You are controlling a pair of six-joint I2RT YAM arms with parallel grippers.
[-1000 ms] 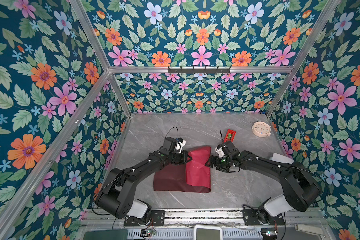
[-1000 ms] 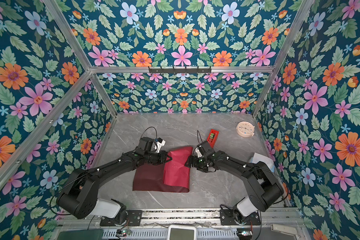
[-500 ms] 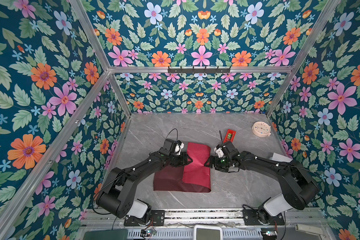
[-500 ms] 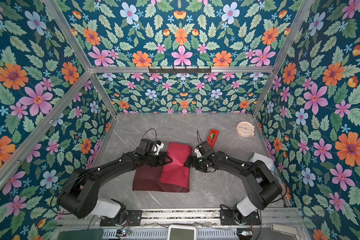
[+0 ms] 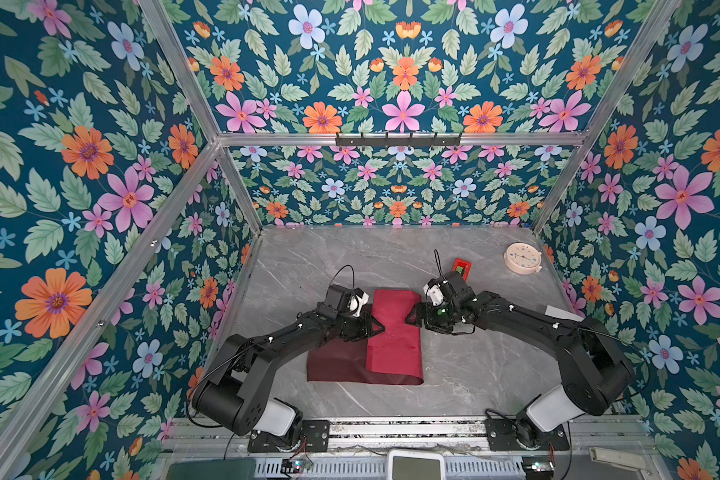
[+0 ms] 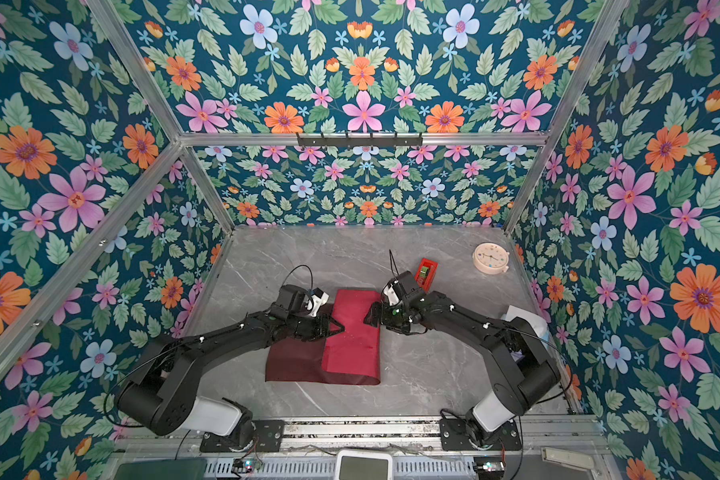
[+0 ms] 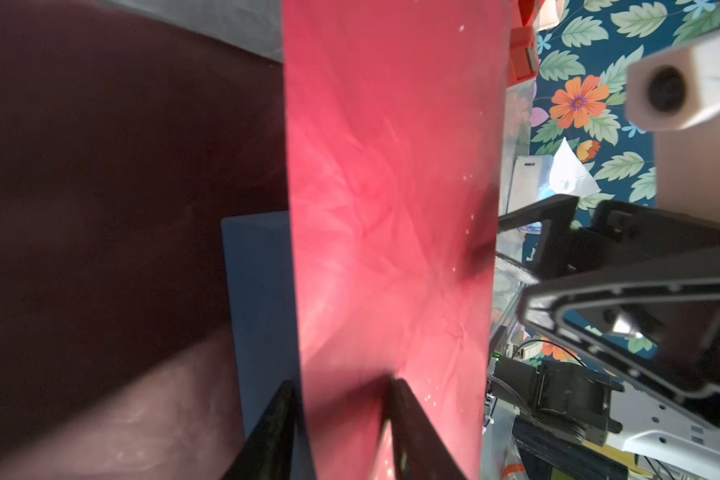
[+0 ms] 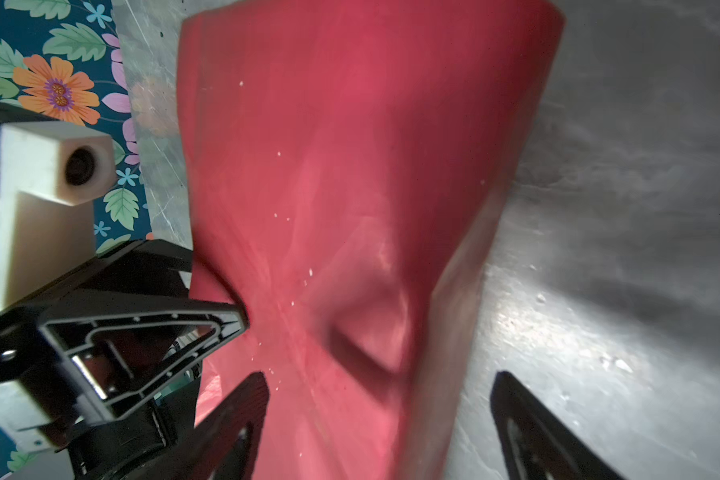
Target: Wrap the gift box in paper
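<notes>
Mid-tabletop [image 5: 474, 365], L gripper [image 5: 377, 328] released, jaws parted astride paper [image 5: 393, 340] flap's edge over gift box [image 7: 258, 291]; R gripper [image 5: 409, 319] spread wide, released, astride paper's opp. side.

The bright red flap of the paper [image 5: 393, 332], previously held raised by the left gripper [image 5: 379, 328], now lies flat. That gripper's jaws, previously pinched shut, have parted.
</notes>
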